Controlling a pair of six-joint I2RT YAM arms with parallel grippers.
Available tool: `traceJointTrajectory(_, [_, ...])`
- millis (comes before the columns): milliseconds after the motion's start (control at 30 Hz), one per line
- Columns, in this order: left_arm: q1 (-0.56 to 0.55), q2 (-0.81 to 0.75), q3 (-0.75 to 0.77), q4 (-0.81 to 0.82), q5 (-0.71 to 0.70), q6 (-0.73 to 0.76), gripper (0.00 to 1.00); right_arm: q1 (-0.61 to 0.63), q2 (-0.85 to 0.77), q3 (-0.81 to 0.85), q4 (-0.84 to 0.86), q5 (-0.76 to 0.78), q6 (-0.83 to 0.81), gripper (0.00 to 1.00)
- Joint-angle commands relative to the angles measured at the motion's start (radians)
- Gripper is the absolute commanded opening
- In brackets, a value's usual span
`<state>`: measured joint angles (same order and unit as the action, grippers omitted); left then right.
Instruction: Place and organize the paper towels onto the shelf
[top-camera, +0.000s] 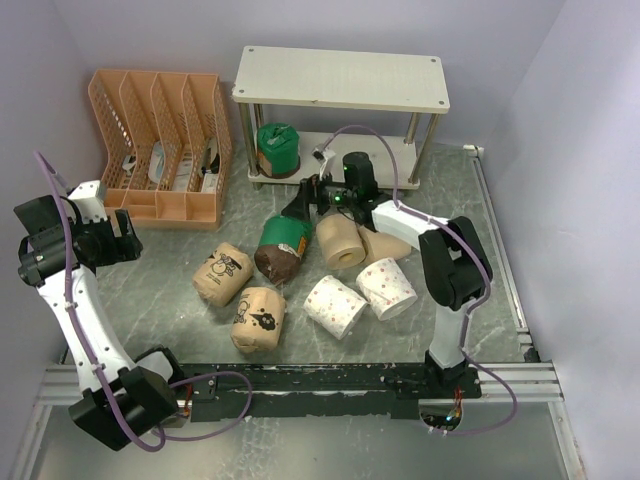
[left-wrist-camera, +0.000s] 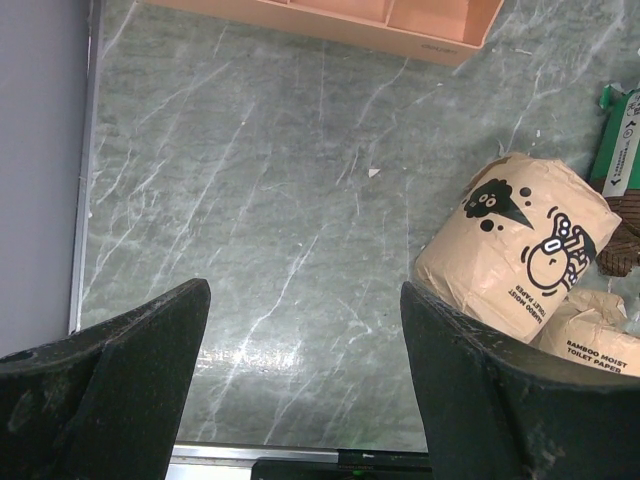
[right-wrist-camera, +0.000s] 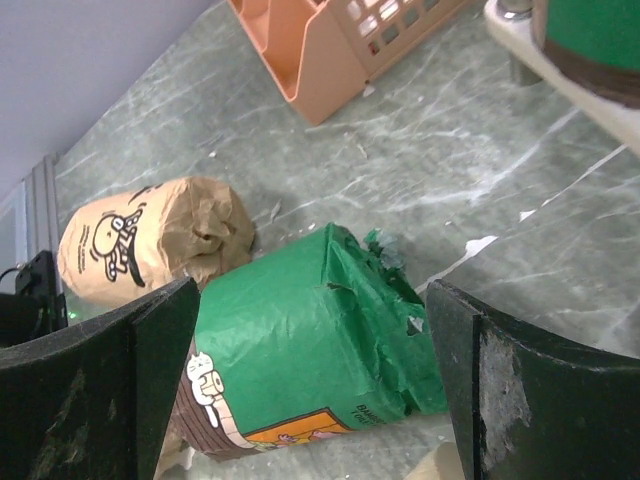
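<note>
At the bottom of the top view, the nearest printed roll (top-camera: 258, 318) lies on its side on the grey-green table (top-camera: 160, 300), which looks like stone with thin white lines. Right of it lie a white dotted roll (top-camera: 335, 305) and another white dotted roll (top-camera: 387, 287), both soft and round. A little higher is the second printed roll (top-camera: 222, 272), in crinkly tan paper with black cartoon drawings.

On the left side of the frame, the left gripper (top-camera: 135, 240) has its two black fingers spread wide. It holds nothing. Only bare table shows between the fingers, and the printed rolls are off to the right.

In the middle lies the fallen green-topped roll (top-camera: 282, 247), with a brown wrap and a torn, wrinkled green paper end. Two plain tan rolls (top-camera: 342, 240) sit just right of it.

The right gripper (top-camera: 300, 208) is spread wide too, with one finger on each side of the fallen green-topped roll. I cannot tell if the fingers touch it.

At the upper left stands the orange plastic file organizer (top-camera: 160, 150), with slots and holes.

Farthest back is the shelf (top-camera: 340, 78), with flat off-white boards on shiny metal posts. One standing green-topped roll (top-camera: 277, 150) is on its lower board, at the left end. The other seven rolls are on the table.
</note>
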<state>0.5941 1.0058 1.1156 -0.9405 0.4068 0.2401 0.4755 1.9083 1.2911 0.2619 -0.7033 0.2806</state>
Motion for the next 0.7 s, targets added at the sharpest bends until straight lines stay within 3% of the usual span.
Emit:
traceJointTrajectory(0, [0.012, -0.023, 0.021, -0.009, 0.022, 0.014, 0.88, 0.002, 0.051, 0.007, 0.005, -0.081, 0.015, 0.96])
traceJointTrajectory(400, [0.013, -0.027, 0.011, 0.005, 0.023, 0.009, 0.88, 0.006, 0.137, 0.004, 0.011, -0.066, -0.038, 0.91])
traceJointTrajectory(667, [0.012, -0.028, 0.007, 0.009, 0.02, 0.007, 0.88, 0.008, 0.202, 0.056, -0.003, -0.19, -0.029, 0.48])
